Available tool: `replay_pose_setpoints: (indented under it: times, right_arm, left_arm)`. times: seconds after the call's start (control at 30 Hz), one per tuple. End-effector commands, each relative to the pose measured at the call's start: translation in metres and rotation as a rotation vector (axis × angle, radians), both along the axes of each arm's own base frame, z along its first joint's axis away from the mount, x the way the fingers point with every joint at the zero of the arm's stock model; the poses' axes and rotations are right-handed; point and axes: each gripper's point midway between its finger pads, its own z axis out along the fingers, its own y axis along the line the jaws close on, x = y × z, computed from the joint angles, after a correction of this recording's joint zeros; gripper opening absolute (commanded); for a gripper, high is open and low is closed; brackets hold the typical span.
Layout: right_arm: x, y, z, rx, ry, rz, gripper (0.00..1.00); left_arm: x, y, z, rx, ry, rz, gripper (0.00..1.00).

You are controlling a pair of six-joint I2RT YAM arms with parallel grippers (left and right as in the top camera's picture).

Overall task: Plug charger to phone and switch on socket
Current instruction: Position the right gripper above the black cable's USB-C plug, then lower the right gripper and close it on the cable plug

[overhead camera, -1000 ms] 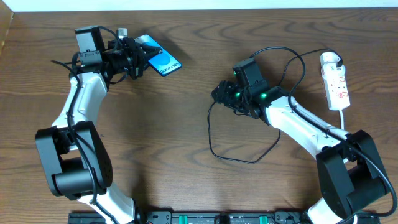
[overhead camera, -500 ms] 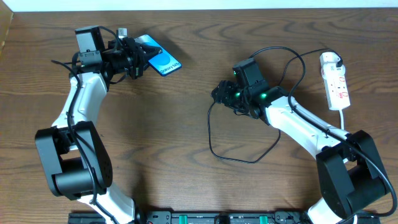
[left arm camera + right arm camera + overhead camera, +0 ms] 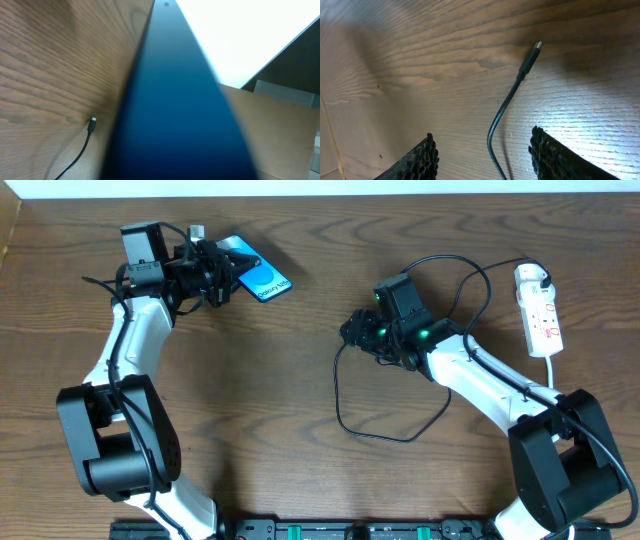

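Note:
The phone point(image 3: 258, 273), blue screen up, is held at the back left by my left gripper point(image 3: 222, 275), which is shut on its near end. In the left wrist view the phone point(image 3: 175, 115) fills the middle as a dark blue blur. The charger's black cable point(image 3: 345, 415) loops across the table to a white adapter in the socket point(image 3: 540, 310) at the right. My right gripper point(image 3: 352, 332) is open, its fingers either side of the cable point(image 3: 500, 110) just behind the small plug point(image 3: 530, 57), which lies on the wood. The plug also shows far off in the left wrist view point(image 3: 92, 123).
The wooden table point(image 3: 250, 400) carries nothing else. The socket's white cord point(image 3: 553, 370) runs toward the front right, passing my right arm. A white wall edge lies beyond the table's back edge.

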Motion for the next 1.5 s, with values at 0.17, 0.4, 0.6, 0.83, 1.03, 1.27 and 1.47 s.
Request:
replay_pose_setpoints:
  times: [0.17, 0.4, 0.6, 0.83, 1.03, 1.27, 1.47]
  right_arm:
    - [0.000, 0.001, -0.004, -0.010, 0.007, -0.005, 0.58]
    - [-0.001, 0.000, -0.005, -0.013, 0.011, -0.005, 0.58]
    - [-0.001, 0.000, -0.005, -0.013, 0.012, -0.005, 0.58]
    - [-0.001, 0.000, -0.005, -0.013, 0.012, -0.005, 0.58]
    - [-0.001, 0.000, -0.005, -0.011, 0.016, -0.011, 0.56]
    - [0.001, -0.002, -0.021, 0.003, 0.086, -0.100, 0.52]
    - [0.009, 0.005, -0.028, 0.033, 0.067, -0.093, 0.51]
  left_arm:
    - [-0.004, -0.003, 0.011, -0.018, -0.031, -0.031, 0.07]
    - [-0.004, -0.003, 0.011, -0.018, -0.031, -0.031, 0.07]
    - [-0.004, -0.003, 0.011, -0.017, -0.032, -0.031, 0.07]
    - [-0.004, -0.003, 0.011, -0.017, -0.032, -0.031, 0.07]
    - [-0.004, -0.003, 0.011, -0.017, -0.032, -0.031, 0.07]
    - [-0.004, -0.003, 0.011, -0.017, -0.032, -0.031, 0.07]
    - [-0.004, -0.003, 0.011, -0.017, -0.032, -0.031, 0.07]
